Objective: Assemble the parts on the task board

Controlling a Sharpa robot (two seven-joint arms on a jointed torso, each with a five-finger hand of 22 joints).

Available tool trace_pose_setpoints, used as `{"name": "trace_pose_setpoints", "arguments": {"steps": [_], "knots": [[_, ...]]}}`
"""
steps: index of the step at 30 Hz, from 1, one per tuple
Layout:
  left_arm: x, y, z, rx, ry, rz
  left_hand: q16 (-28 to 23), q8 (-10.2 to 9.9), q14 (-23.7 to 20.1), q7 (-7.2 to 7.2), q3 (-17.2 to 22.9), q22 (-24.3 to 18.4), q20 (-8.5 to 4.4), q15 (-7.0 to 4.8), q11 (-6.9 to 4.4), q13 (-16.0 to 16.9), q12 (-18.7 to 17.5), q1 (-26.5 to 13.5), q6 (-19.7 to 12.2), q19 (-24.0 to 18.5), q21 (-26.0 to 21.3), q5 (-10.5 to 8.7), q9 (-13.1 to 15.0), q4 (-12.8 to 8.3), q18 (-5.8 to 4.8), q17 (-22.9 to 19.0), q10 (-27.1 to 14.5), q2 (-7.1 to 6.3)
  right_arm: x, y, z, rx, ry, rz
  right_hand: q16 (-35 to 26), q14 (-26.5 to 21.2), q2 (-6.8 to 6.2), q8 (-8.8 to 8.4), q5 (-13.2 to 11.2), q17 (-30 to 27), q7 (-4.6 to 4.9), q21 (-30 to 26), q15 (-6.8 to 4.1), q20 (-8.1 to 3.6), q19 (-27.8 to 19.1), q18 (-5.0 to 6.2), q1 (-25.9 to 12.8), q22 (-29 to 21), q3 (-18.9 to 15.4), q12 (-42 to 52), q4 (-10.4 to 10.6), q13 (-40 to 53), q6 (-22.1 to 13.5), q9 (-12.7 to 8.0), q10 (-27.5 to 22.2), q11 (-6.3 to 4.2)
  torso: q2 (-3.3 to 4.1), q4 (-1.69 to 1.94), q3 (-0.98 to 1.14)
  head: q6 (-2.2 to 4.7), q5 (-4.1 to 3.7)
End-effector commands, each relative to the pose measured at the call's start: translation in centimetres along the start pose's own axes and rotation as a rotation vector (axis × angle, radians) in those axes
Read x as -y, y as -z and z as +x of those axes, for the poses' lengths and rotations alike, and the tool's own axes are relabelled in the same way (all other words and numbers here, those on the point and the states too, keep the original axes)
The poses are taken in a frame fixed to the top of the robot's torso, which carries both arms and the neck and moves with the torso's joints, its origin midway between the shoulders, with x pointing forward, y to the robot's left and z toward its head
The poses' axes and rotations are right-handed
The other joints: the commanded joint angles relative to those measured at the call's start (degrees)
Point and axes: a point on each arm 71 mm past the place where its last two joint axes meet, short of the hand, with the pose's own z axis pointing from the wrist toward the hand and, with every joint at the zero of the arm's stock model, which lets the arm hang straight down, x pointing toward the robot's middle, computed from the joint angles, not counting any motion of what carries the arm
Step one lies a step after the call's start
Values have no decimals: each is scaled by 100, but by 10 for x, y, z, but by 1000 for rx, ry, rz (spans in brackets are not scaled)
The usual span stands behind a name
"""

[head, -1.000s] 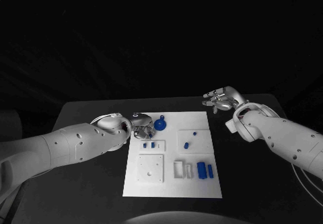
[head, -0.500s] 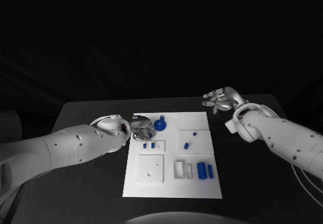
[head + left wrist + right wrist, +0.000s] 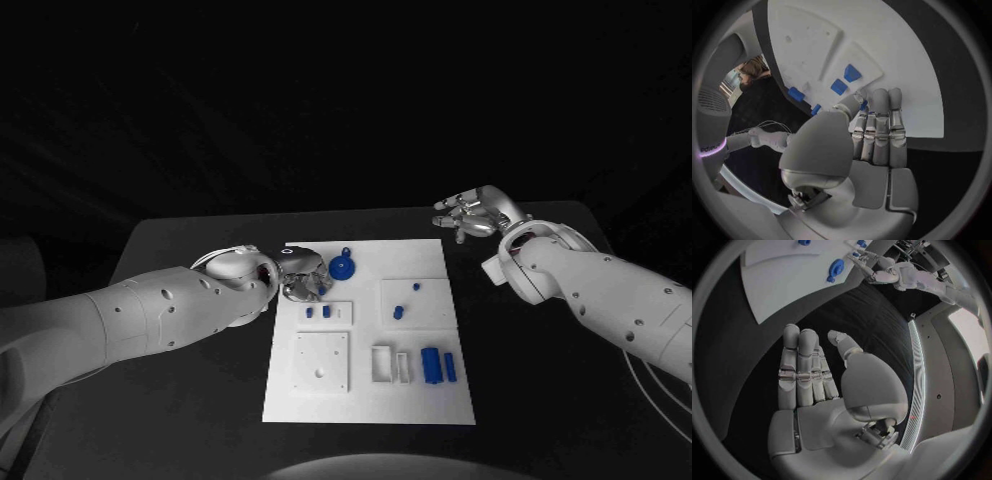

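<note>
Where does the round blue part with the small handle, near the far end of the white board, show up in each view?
Head view: the round blue part lies on the board's far half, beside the left hand.
Left wrist view: I cannot pick it out.
Right wrist view: the part lies on the board beyond the right hand.
Shared landmark: the white board.

The task board (image 3: 368, 400) lies mid-table (image 3: 188, 400). The left hand (image 3: 303, 277) sits over its far-left corner, just beside the round part (image 3: 343, 267), perhaps touching it. The right hand (image 3: 472, 213) hangs beyond the far-right corner.
</note>
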Motion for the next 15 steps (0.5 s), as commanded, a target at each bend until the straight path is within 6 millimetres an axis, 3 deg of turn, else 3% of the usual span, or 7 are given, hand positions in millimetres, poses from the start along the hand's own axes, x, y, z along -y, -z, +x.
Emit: {"name": "trace_pose_setpoints", "arguments": {"steps": [1, 2, 9, 15], "knots": [[-6, 2, 2, 1, -2, -17, -14, 11, 14, 26, -55, 105, 8, 45, 1, 7, 4, 26, -42, 44, -26, -23, -4, 10, 77, -13, -44, -34, 1, 0, 0, -11, 4, 1, 34, -39, -26, -20, 16, -8, 29, -8, 29, 32, -15, 130, -46, 19, 55, -197, -2, -156, -25, -6, 10, 66, 0, -2, -3, 7, -3], [-8, 3, 2, 4, -3, -21, -22, 9, 13, 20, -83, 104, 12, 48, 6, 7, 3, 38, -37, 45, -37, -22, -5, 14, 80, -24, -64, -34, 1, 0, 0, -12, 5, 2, 46, -40, -30, -15, 7, -6, 14, -10, 37, 56, -25, 157, -50, 21, 104, -444, -23, -427, -20, -4, 180, 85, 1, -3, -3, 15, 0], [-19, 6, -2, 25, -2, -47, -31, 9, 20, 41, -121, 105, 13, 46, 8, 7, 4, 80, -36, 57, -56, -13, -5, 6, 88, -45, -87, -31, 2, 1, 1, -36, 13, 4, 60, -60, -38, -21, -48, -5, 60, 7, 88, 88, -29, 201, -92, 58, 227, -961, -101, -597, -14, -6, 105, 173, 1, 2, -5, 13, -13], [-32, 12, -15, 92, 45, -77, -15, 15, 48, 118, -71, 126, -5, 25, -11, 6, 5, 121, 30, 78, -31, 5, -3, -17, 92, -48, -29, 1, -1, 3, 4, -84, 31, -13, 103, -50, -21, -12, -242, 7, 55, 44, 116, 114, -13, 261, -72, 101, 430, -1342, -298, -613, 137, 1, -21, 255, -3, -1, 2, 38, -3]]}}
